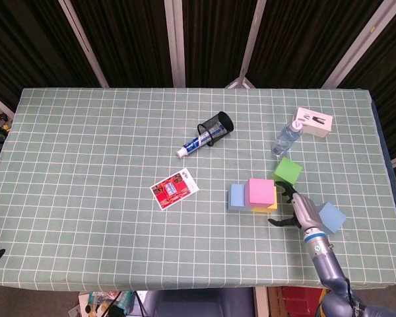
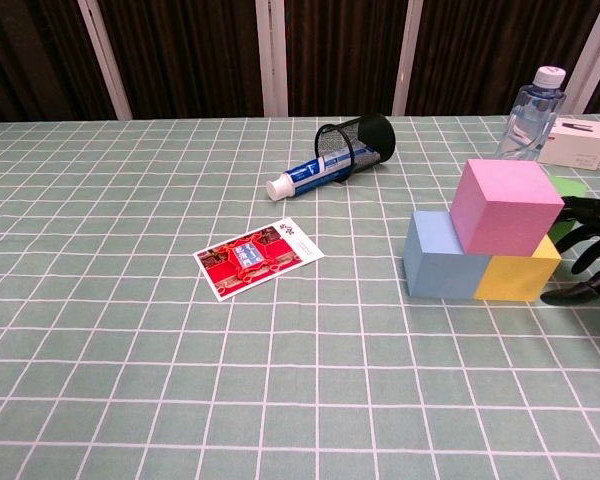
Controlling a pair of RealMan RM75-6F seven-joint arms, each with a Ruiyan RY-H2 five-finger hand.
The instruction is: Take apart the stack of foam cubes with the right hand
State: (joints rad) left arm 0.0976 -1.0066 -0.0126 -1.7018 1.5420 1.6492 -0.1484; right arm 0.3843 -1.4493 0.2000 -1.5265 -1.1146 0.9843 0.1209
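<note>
Checked table (image 1: 86,165): stack (image 1: 254,195) beside right robot hand (image 1: 296,209)

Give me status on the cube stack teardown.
Done: nothing; the pink cube sits on the blue cube and yellow cube. In hand: the right hand, fingers spread, empty, is beside the stack's right side. Left: grasp and lift off pink, then separate the base cubes.

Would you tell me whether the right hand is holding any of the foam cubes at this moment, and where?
Nothing is held: the right hand is open beside the pink cube, not gripping it.
</note>
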